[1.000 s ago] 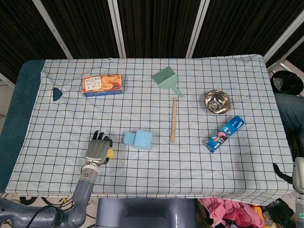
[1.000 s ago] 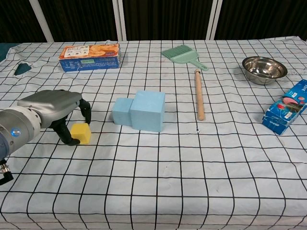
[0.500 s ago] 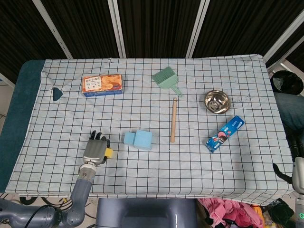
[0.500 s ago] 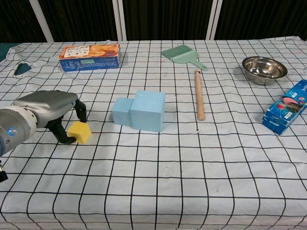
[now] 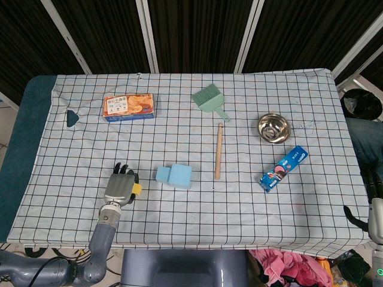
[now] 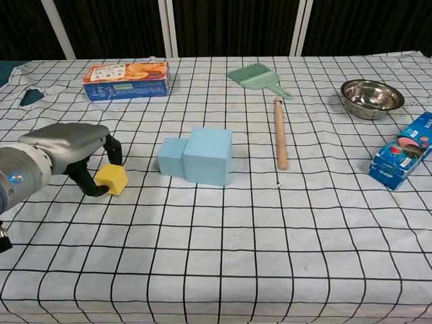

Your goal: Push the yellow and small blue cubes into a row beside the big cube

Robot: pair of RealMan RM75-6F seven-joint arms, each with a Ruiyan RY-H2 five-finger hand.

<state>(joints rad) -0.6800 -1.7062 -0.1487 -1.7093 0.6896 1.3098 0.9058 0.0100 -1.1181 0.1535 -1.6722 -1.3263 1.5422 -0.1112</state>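
The yellow cube (image 5: 137, 190) (image 6: 111, 179) sits on the checked cloth, left of the two blue cubes. My left hand (image 5: 121, 186) (image 6: 67, 145) cups it from the left and behind, with curved fingers (image 6: 115, 150) reaching over its far side and the thumb at its near left. The small blue cube (image 5: 163, 174) (image 6: 172, 156) stands flush against the left side of the big blue cube (image 5: 181, 176) (image 6: 208, 155). A gap of about one grid square separates the yellow cube from the small blue one. My right hand (image 5: 375, 206) shows only partly at the right edge of the head view, off the table.
An orange cracker box (image 5: 128, 106) lies at the back left and a green hand brush (image 5: 209, 99) at the back middle. A wooden stick (image 5: 219, 150) lies right of the big cube. A steel bowl (image 5: 272, 127) and a blue packet (image 5: 283, 168) are further right.
My left hand has drawn slightly left and away from me, and the yellow cube has shifted a little away from me with it. The blue cubes have not moved.
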